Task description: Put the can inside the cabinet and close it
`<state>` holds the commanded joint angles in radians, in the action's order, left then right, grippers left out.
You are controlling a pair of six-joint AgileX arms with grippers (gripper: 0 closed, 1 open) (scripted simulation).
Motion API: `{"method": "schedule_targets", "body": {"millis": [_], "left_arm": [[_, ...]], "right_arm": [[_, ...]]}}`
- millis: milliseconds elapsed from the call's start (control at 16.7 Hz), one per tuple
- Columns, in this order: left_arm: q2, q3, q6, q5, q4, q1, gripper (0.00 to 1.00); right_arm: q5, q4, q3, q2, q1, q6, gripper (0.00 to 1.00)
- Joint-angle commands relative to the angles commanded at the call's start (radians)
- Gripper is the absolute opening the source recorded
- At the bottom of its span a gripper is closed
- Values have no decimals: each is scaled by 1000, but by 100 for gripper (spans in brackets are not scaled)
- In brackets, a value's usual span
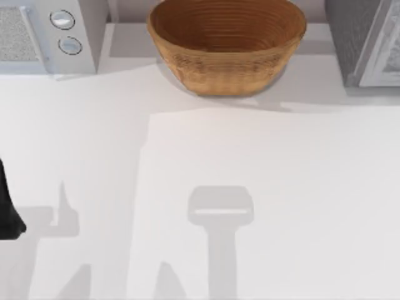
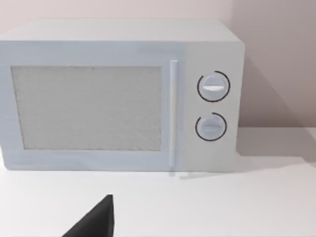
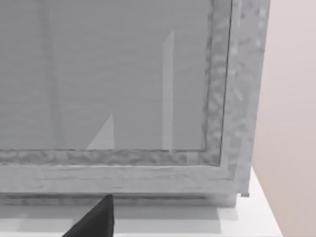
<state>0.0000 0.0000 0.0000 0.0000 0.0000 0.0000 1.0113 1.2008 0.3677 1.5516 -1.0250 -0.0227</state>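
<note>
Brown ribbed wicker basket (image 1: 228, 47), white microwave (image 2: 121, 94) w/ speckled grey door, mottled grey cabinet (image 3: 148, 98).

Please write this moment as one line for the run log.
left arm: parked, table's left edge | left wrist faces microwave, door shut | right wrist faces cabinet | basket: back centre

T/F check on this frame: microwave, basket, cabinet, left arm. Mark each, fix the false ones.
1. The microwave door is shut. True.
2. The basket sits at the table's front edge. False: it is at the back, between the microwave and the cabinet.
3. The microwave has two dials. True.
4. The basket holds a can. False: its inside looks empty.
5. The left arm is at the top view's left edge. True.
</note>
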Motion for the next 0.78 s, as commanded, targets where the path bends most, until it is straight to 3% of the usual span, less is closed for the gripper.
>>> {"method": "schedule_targets", "body": {"millis": [360, 780], "left_arm": [[0, 0, 0, 0, 0, 0, 100], [0, 0, 0, 0, 0, 0, 100]], "right_arm": [[0, -104, 83, -15, 3, 0, 100], [7, -563, 482, -76, -3, 0, 100]]}}
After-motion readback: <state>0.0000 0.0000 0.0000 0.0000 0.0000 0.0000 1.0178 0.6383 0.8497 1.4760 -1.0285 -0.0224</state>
